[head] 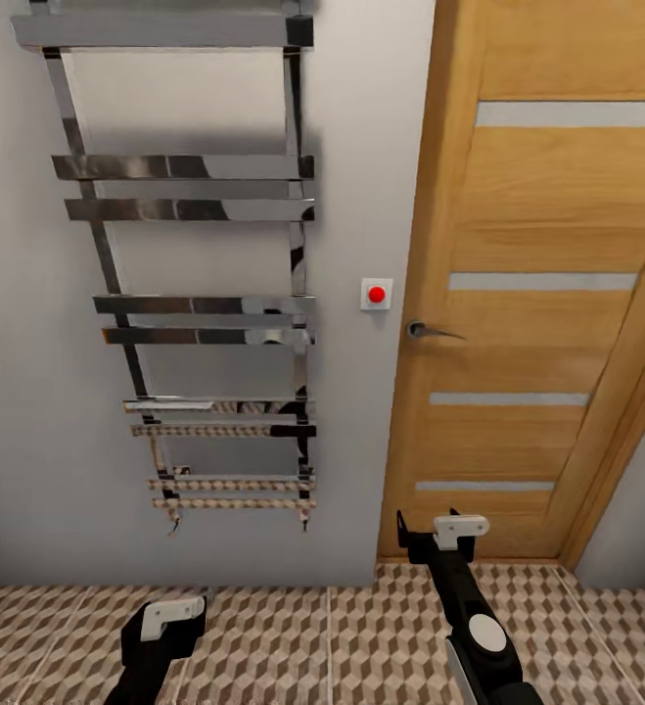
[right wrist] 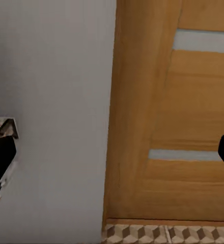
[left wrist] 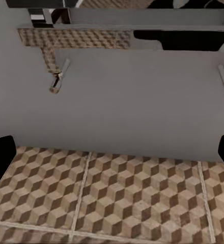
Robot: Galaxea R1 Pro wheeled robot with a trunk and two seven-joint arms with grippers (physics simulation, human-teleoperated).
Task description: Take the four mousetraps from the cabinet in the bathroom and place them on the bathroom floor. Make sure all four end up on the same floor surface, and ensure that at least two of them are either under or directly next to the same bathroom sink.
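Both end effectors, left (head: 165, 627) and right (head: 437, 534), hang wide and empty at lower frame, facing chrome towel rail (head: 200, 196) and wooden door (head: 547, 294).

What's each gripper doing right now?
Left gripper: open, empty.
Right gripper: open, empty.

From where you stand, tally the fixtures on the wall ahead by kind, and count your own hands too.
Chrome towel rail: 1
Red wall button: 1
Wooden door: 1
Door handle: 1
Robot hands, left hand and right hand: 2
Total: 6
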